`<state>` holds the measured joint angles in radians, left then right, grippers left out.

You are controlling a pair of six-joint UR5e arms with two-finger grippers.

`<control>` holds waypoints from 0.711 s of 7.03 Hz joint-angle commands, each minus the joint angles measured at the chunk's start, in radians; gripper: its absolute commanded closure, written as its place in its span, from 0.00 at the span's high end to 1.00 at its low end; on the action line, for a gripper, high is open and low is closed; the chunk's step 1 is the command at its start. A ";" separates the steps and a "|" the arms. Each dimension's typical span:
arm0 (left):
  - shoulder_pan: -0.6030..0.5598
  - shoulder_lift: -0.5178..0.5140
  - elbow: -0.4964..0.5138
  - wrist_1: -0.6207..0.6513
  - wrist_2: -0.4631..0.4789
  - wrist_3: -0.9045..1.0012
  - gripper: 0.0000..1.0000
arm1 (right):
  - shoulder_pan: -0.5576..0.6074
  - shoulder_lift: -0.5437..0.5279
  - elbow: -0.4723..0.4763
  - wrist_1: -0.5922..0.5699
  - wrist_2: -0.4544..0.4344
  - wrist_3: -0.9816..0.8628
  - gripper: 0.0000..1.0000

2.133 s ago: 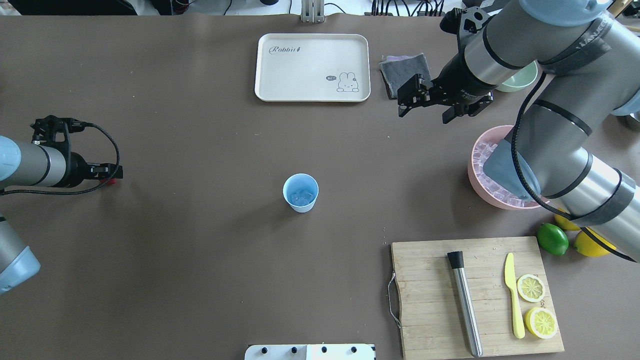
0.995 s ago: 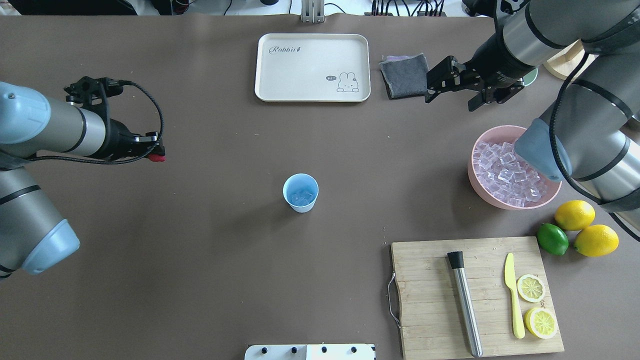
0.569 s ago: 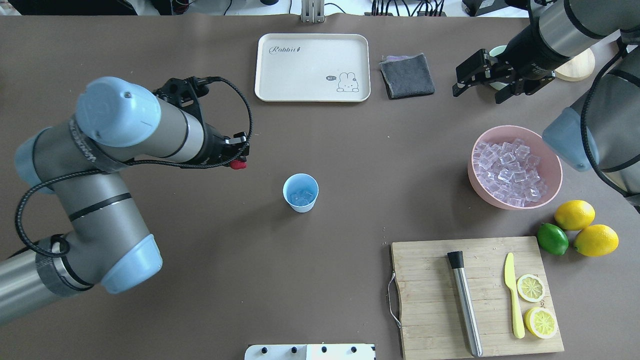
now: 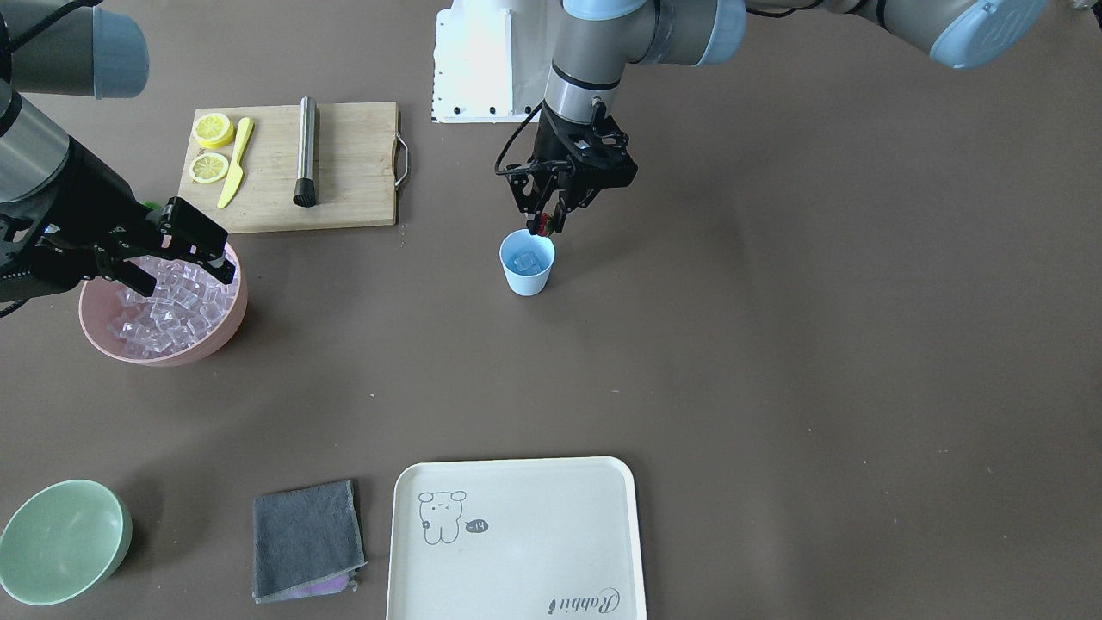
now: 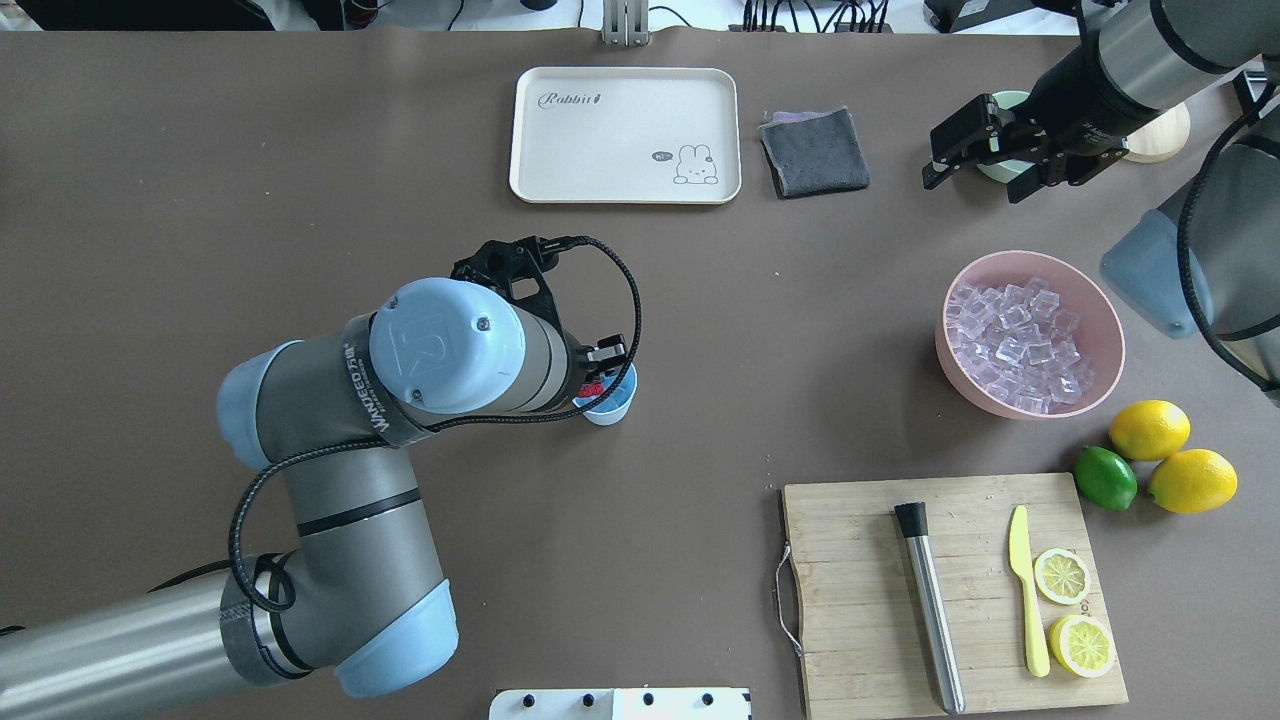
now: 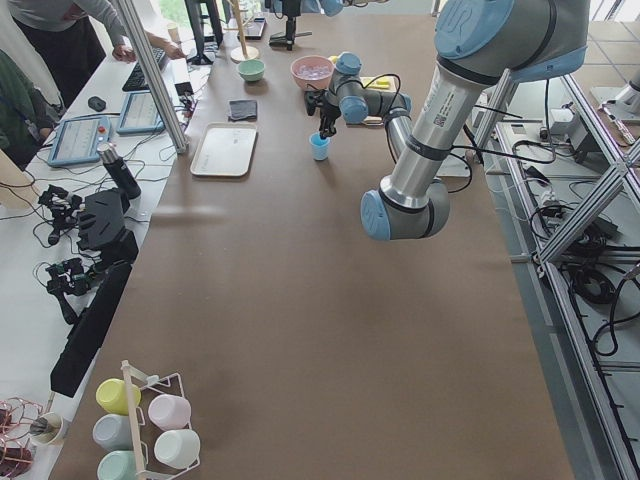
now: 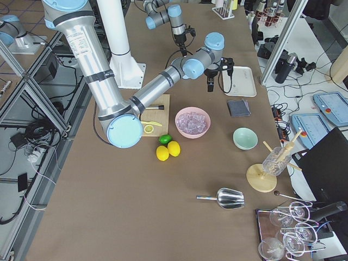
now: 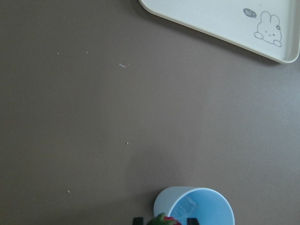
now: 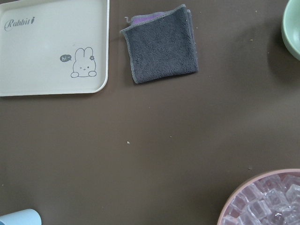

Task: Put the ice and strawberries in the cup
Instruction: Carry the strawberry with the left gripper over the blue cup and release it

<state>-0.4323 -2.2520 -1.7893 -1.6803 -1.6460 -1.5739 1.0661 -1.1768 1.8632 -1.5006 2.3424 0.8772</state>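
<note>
**Front-facing view:** my left fingers are pinching the strawberry just above the cup, at the edge of its mouth. The cup is standing upright on the tabletop, and ice is lying inside it. My right fingers are standing spread wide and gripping nothing, well apart from the cup.

**Overhead view:** my left wrist is covering part of the cup. The strawberry is showing red at the cup's rim.

**Left wrist view:** the strawberry is sitting between my fingertips, overlapping the cup's rim.

**Right wrist view:** the pink bowl, also holding ice, is lying well apart from the cup.
</note>
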 commanded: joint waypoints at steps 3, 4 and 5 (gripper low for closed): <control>0.010 -0.051 0.097 -0.041 0.041 -0.026 0.00 | 0.000 -0.001 -0.001 -0.001 0.000 0.000 1.00; 0.009 -0.049 0.105 -0.054 0.049 -0.023 0.03 | 0.000 -0.001 -0.003 0.000 0.000 0.000 1.00; 0.009 -0.051 0.102 -0.055 0.049 -0.020 0.89 | 0.000 -0.001 -0.001 0.000 0.000 -0.001 1.00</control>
<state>-0.4227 -2.3021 -1.6899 -1.7274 -1.6024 -1.5972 1.0661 -1.1781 1.8615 -1.5006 2.3424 0.8771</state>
